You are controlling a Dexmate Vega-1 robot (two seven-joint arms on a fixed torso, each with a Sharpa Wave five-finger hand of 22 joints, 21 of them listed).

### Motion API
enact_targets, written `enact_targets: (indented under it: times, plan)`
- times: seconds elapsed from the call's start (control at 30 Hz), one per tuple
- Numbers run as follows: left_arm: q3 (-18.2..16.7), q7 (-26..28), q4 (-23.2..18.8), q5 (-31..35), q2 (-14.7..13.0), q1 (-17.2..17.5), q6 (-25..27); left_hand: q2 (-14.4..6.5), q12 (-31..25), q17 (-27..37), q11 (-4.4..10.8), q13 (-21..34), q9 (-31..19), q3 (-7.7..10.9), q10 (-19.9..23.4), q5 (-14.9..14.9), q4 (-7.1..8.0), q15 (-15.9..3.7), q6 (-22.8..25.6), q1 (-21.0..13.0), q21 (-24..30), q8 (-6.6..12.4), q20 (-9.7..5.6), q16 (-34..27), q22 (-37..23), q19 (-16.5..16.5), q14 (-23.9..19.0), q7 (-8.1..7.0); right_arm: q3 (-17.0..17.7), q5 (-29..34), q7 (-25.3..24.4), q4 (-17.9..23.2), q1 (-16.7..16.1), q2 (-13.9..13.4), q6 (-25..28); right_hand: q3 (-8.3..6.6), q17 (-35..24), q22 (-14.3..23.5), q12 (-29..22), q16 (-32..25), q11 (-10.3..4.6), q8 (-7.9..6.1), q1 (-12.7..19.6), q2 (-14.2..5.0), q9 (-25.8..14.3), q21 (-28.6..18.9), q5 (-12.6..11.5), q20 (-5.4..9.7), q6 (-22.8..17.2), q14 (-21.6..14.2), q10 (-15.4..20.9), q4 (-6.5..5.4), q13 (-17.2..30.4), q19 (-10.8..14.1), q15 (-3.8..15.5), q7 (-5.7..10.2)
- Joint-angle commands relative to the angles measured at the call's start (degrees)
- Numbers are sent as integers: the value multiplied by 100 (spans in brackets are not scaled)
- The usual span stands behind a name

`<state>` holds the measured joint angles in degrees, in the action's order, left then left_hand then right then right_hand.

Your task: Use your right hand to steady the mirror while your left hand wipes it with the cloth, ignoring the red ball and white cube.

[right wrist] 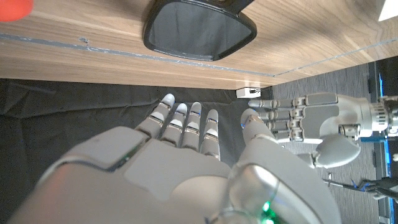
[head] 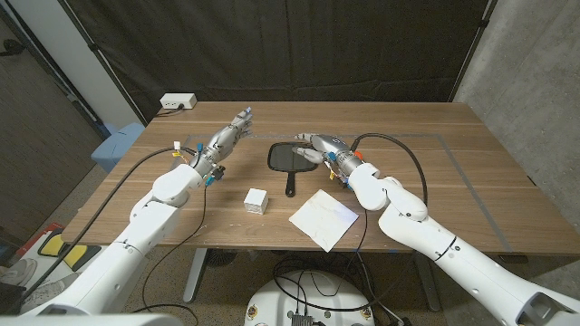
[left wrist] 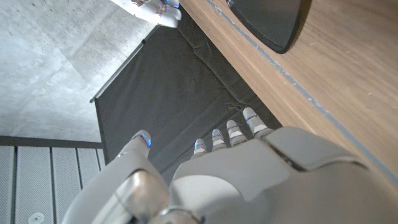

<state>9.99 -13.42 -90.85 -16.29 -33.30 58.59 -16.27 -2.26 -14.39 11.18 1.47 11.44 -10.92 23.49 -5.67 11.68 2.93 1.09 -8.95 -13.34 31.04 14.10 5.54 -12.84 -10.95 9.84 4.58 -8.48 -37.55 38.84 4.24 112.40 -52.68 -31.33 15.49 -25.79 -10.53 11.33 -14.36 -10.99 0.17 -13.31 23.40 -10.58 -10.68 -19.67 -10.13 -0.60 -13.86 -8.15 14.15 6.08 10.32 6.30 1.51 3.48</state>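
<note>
Head view: a wooden table (head: 471,172) with a thin grey line marking a rectangle on its top stands before a black curtain (head: 299,45). A grey concrete wall (head: 535,63) rises at the right, and a white power strip (head: 178,102) sits at the table's far left corner. The mirror (head: 291,159), a dark hand mirror, lies flat near the table's middle with its handle pointing toward the robot. The cloth (head: 323,218), white and folded, lies near the front edge, just right of the handle. The white cube (head: 256,200) sits left of the cloth, apart from the mirror. The left hand (head: 229,136) is held out over the table left of the mirror, fingers straight and apart, holding nothing. The right hand (head: 319,148) is at the mirror's right edge, fingers extended over it and holding nothing; it does not touch the glass.

Left wrist view: the left hand (left wrist: 249,180) shows its palm side, fingers straight and spread, with the curtain (left wrist: 168,93) and concrete wall (left wrist: 56,56) beyond. The mirror (left wrist: 273,22) lies on the wood.

Right wrist view: the right hand (right wrist: 180,162) has its fingers straight and slightly parted, empty. The mirror (right wrist: 199,31) lies on the table beyond them, a bit of the red ball (right wrist: 12,7) shows at the picture's corner, and the left hand (right wrist: 311,121) is beside.
</note>
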Motion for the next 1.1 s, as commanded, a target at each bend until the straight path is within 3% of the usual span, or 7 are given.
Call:
enact_targets:
  times: [0.03,0.17,0.33,0.47,0.63,0.87,1.1]
  plan:
    - [132,-176,-393,643,-313,-113,-268,68,-32,-15,3,6,-2,32,144,54,-188,-128,283,-238,46,83,-220,-17,-10,-11,-105,-2,-245,224,252,-228,198,118,69,-48,-26,22,41,13,-23,37,73,-22,-13,27,-16,23,36,59,-35,-19,27,-21,8,-2]
    - [201,-333,-540,927,-461,-192,-309,99,-51,-22,58,4,-1,57,288,48,-301,-230,486,-385,55,125,-406,-21,-9,-94,-221,47,-299,234,346,-311,264,172,88,-53,-29,22,67,25,-25,61,83,-21,-14,39,-14,40,77,108,-78,-31,28,-50,-6,-11]
    - [291,-620,-722,1236,-665,-302,-324,141,-60,-29,147,2,-2,78,391,46,-414,-290,645,-531,53,161,-444,-16,-8,-131,-295,64,-370,248,461,-413,357,233,102,-58,-35,24,120,48,-15,114,97,-17,-17,59,-10,57,180,214,-176,-59,30,-100,-34,-7]
    - [310,-711,-883,1576,-786,-331,-457,258,-74,-35,378,3,-10,127,617,32,-698,-472,838,-904,76,193,-409,-30,-13,-270,-514,-30,-411,261,502,-488,415,274,93,-61,-39,24,153,56,-28,138,106,-16,-19,72,-9,68,230,274,-239,-75,32,-131,-52,-11]
    - [225,-650,-1175,2108,-898,-239,-704,428,-86,7,637,13,-36,211,1068,73,-1112,-701,1530,-1584,165,403,-339,-95,-16,-641,-995,-381,-459,299,581,-588,494,330,156,-64,-40,25,170,62,-15,155,115,-14,-21,84,-8,76,269,325,-268,-88,33,-160,-68,-21]
    - [38,-970,-1415,1795,-1003,-32,-1000,489,-174,26,768,19,-48,189,1558,78,-1139,-820,2085,-1774,201,582,-434,-86,-20,-804,-1123,-387,-521,363,626,-735,584,412,254,-70,-43,25,213,66,1,170,128,-16,-23,101,-8,109,303,393,-363,-109,35,-202,-80,-24]
    - [-172,-1414,-1843,1474,-1353,255,-1050,514,-186,6,794,15,-39,173,1701,80,-1138,-901,2175,-1828,203,588,-482,-74,-21,-829,-1178,-407,-648,464,717,-964,754,557,371,-75,-44,26,235,66,8,186,141,-15,-25,112,-9,114,350,446,-413,-125,37,-228,-93,-28]
